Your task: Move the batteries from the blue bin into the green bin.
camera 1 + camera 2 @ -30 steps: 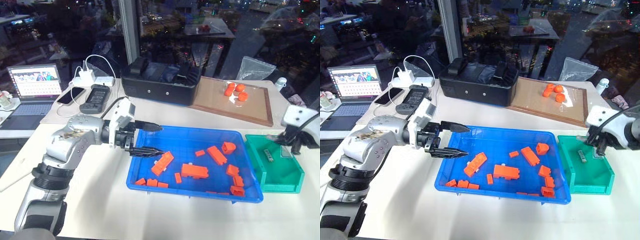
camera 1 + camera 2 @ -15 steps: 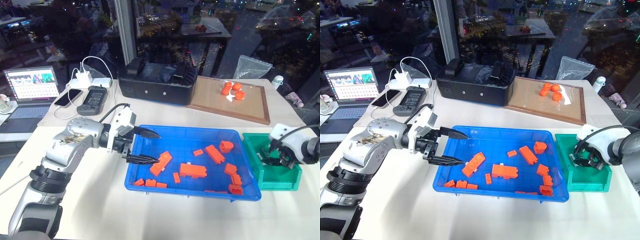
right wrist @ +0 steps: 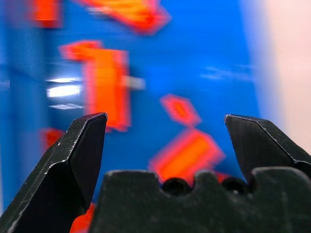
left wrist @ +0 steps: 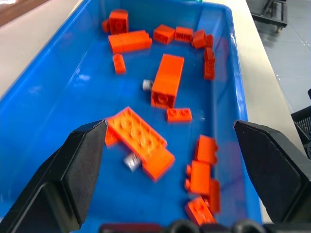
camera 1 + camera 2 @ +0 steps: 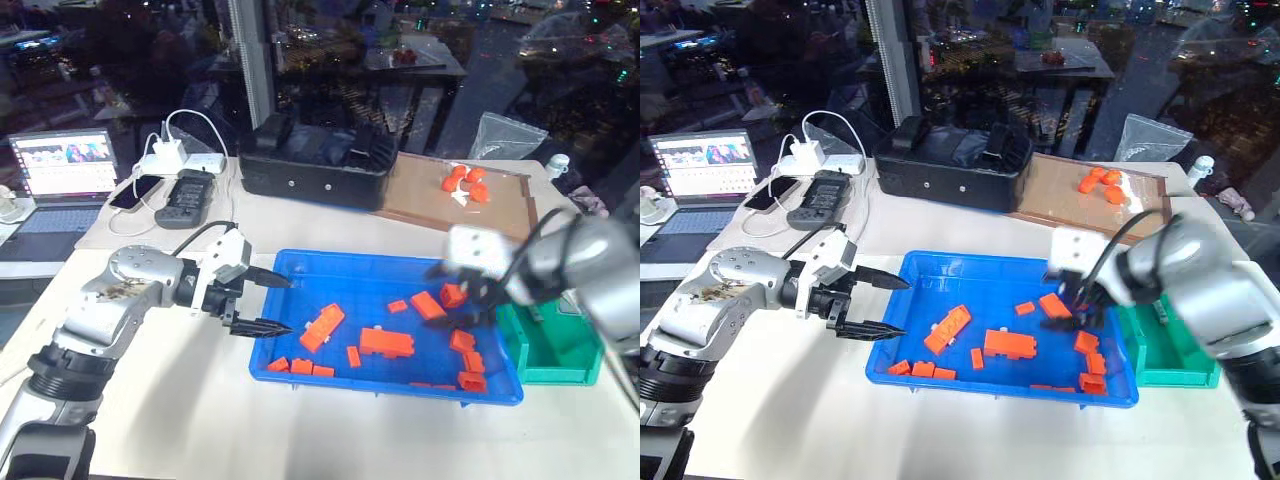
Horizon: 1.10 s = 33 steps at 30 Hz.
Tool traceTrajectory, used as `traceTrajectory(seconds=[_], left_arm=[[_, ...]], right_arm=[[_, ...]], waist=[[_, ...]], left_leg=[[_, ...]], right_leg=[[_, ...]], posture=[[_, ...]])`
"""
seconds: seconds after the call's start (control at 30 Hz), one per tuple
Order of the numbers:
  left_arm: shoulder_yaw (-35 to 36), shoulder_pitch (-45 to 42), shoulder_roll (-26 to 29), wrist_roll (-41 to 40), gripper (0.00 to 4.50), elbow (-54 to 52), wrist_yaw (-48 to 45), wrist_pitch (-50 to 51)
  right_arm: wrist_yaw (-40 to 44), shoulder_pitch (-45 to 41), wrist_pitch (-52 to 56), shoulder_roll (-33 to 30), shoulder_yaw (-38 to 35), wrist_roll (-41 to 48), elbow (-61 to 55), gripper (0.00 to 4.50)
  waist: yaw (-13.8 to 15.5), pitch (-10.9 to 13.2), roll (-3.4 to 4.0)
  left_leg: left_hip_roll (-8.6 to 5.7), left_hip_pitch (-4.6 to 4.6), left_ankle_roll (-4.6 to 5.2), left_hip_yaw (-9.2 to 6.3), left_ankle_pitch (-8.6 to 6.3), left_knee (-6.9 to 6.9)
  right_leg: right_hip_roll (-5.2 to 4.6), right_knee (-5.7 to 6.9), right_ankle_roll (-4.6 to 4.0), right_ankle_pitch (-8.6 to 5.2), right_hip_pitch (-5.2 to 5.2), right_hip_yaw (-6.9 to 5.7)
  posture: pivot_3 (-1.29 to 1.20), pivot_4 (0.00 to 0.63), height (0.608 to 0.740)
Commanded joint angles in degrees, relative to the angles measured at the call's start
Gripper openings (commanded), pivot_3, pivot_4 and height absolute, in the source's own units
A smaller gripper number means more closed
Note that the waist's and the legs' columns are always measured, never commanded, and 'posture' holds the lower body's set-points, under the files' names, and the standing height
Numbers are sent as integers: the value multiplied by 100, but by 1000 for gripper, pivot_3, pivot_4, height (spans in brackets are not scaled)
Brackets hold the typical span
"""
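right gripper (image 5: 462,300): jaws spread, empty, over blue bin (image 5: 300,262)
risk: battery (image 4: 130,161) tucked against orange block (image 4: 141,141), pinching block instead

I see the blue bin (image 5: 300,265) in front of me with blocks (image 5: 388,342) inside, the green bin (image 5: 560,358) touching its right side, the black box (image 5: 310,172) behind.

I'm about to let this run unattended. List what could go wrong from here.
1. The batteries left in the blue bin lie pressed against orange blocks, so an open claw may pinch a block too, or push the battery under it.
2. The right claw is open over the blocks, well above them; it may scatter them when it comes down.
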Motion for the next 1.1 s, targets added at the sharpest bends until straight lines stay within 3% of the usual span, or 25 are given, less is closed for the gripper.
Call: traceTrajectory(seconds=[0.03, 0.37, 0.47, 0.7, 0.9, 1.1], left_arm=[[213, -132, 17, -21, 4500, -141, 115, -67], [321, 139, 186, -207, 4500, -514, 174, 187], [409, 10, 127, -334, 4500, -460, 241, 241], [370, -212, 3, -417, 4500, -336, 282, 338], [504, -241, -167, -730, 4500, -383, 209, 428], [503, -150, -187, -780, 4500, -473, 278, 426]], right_arm=[[-118, -67, -190, 204, 251, -197, -80, 4478], [-596, 98, 72, 854, 884, -567, 396, 4478], [-611, 88, 105, 875, 894, -618, 552, 3732], [-551, 88, 244, 807, 738, -520, 452, 1454], [-185, -41, 710, 507, -120, 260, 399, 1455], [-326, -190, 433, 192, -453, 142, 1192, 1455]], waist=[[12, 0, 0], [-1, -1, -1], [-6, -1, -1], [11, -1, -1], [18, -1, -2], [21, -1, -2]], left_leg=[[-1, 0, 0, 0, 0, 7], [4, 2, 1, -2, 0, -2], [4, 3, 1, 0, 1, 0], [3, 3, 1, 4, 1, 4], [4, 1, 1, 1, 1, 2], [3, 9, 1, 3, 1, 2]], right_leg=[[-2, 0, 2, 1, 3, 0], [12, 13, 1, 6, 8, 0], [17, 13, 0, 6, 8, 0], [16, 10, 1, 5, 8, -5], [18, 12, 1, 6, 18, -3], [16, 5, 0, 5, 13, -5]], posture=[[0, 150, 738], [0, 150, 738], [0, 150, 738], [0, 150, 738], [0, 150, 738], [0, 150, 738]])
